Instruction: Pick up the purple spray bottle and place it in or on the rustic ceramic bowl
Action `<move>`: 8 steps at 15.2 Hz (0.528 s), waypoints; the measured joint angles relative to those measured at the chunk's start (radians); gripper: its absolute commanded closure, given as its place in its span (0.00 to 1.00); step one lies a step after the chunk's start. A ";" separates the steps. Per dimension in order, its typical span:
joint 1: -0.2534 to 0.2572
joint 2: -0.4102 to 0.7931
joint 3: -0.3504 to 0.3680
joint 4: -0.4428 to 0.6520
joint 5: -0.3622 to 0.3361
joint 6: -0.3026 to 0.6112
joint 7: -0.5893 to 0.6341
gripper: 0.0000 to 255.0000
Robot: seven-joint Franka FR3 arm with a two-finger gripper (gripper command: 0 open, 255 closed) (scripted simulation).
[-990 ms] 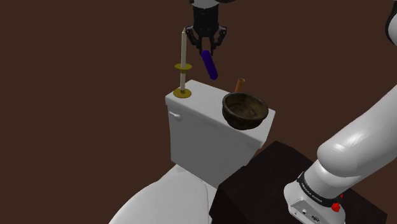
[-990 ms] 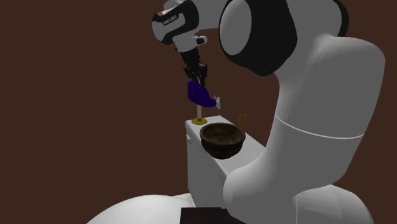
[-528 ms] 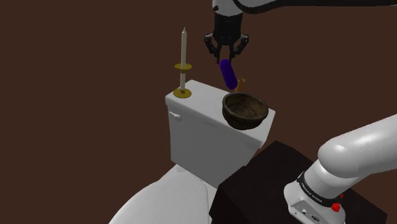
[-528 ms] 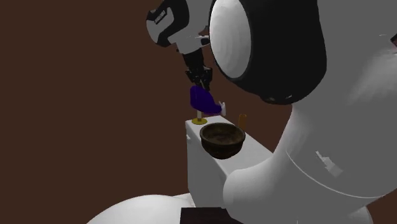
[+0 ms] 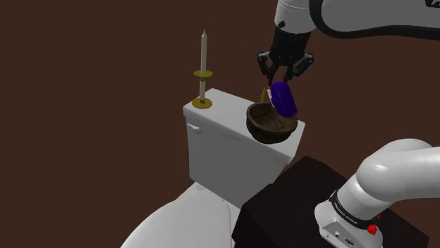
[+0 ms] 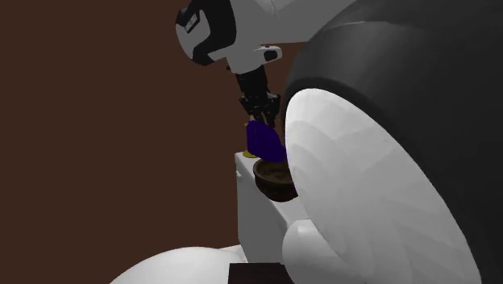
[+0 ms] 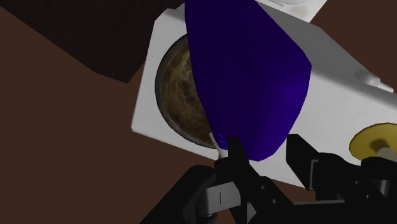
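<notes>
My gripper (image 5: 284, 72) is shut on the purple spray bottle (image 5: 284, 97), which hangs tilted from the fingers, just over the dark brown bowl (image 5: 269, 121). The bowl stands on the white toilet tank lid (image 5: 218, 106), at the end on the shoulder view's right. In the second exterior view the gripper (image 6: 263, 111) holds the bottle (image 6: 264, 141) right above the bowl (image 6: 271, 180). In the wrist view the bottle (image 7: 251, 76) is clasped in the gripper (image 7: 267, 156) and covers part of the bowl (image 7: 175, 89).
A tall candle (image 5: 203, 63) on a gold holder (image 5: 202, 103) stands at the tank's other end. A small orange object (image 5: 265, 92) pokes up behind the bowl. The toilet seat (image 5: 176, 222) lies below. The dark stand (image 5: 296, 194) is at the lower right.
The gripper has carried the bottle to the shoulder view's right, from beside the candle to over the bowl, and has come lower.
</notes>
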 measured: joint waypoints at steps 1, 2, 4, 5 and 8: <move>0.009 -0.020 -0.003 -0.019 0.006 -0.002 0.000 1.00; 0.014 -0.030 -0.005 -0.034 0.009 0.003 -0.001 1.00; 0.021 -0.044 -0.004 -0.066 0.015 0.021 0.003 1.00; 0.024 -0.049 -0.004 -0.080 0.017 0.029 0.004 1.00; 0.030 -0.057 0.003 -0.129 0.024 0.068 0.013 1.00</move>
